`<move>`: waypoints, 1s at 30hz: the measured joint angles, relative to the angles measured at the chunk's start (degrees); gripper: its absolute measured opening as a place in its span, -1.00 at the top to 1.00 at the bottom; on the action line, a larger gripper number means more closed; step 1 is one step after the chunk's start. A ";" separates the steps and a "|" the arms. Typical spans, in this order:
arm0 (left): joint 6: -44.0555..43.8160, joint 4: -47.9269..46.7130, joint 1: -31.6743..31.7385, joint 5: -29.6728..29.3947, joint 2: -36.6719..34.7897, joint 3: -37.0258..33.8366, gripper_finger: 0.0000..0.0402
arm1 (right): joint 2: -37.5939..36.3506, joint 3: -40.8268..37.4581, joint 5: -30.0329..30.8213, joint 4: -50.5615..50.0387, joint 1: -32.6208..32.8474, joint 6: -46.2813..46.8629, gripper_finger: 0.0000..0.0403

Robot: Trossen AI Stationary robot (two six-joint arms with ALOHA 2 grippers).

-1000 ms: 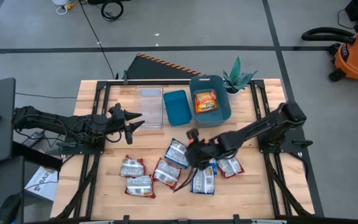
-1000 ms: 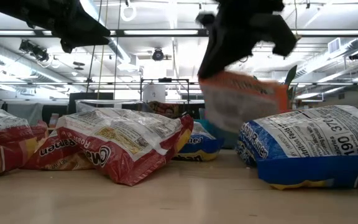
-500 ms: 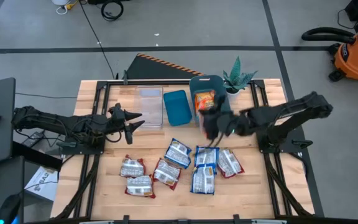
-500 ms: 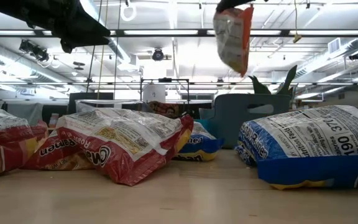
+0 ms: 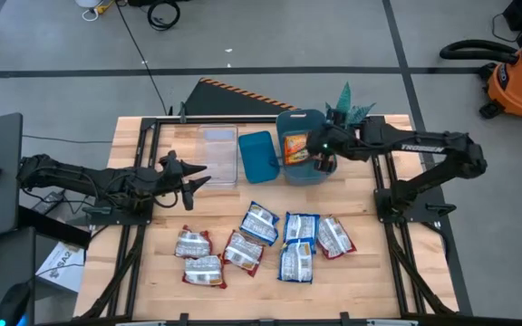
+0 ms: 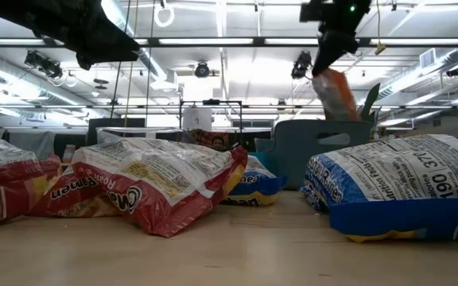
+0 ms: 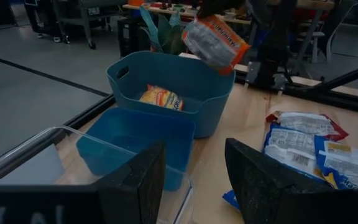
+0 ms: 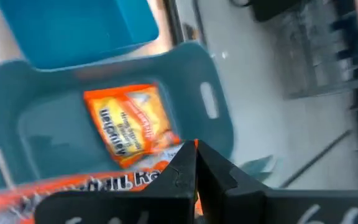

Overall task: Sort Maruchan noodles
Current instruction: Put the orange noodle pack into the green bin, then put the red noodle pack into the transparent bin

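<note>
Across wooden desk (image 5: 152, 263): seven noodle packets (image 5: 259, 223) unsorted. Above teal bin (image 5: 326, 166), right end effector (image 5: 323, 156) pinching orange-trimmed packet (image 7: 216, 42), drop-off apparently underway; next, release over matching packet (image 8: 126, 123) inside. Left end effector (image 5: 191, 176) spread, idle near clear tray (image 5: 219, 154).

The right gripper (image 5: 323, 156), clamped on an orange-trimmed packet (image 6: 336, 92), moves from the packet cluster at lower centre of the high view up to the large blue bin (image 5: 320, 171) at upper centre. In the low view, the packet goes from in the air over the table to above the bin's rim.
</note>
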 joint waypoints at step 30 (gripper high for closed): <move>-6.31 2.47 0.00 12.82 8.75 0.04 0.14 | -3.76 0.02 -17.37 -5.17 7.15 17.36 0.54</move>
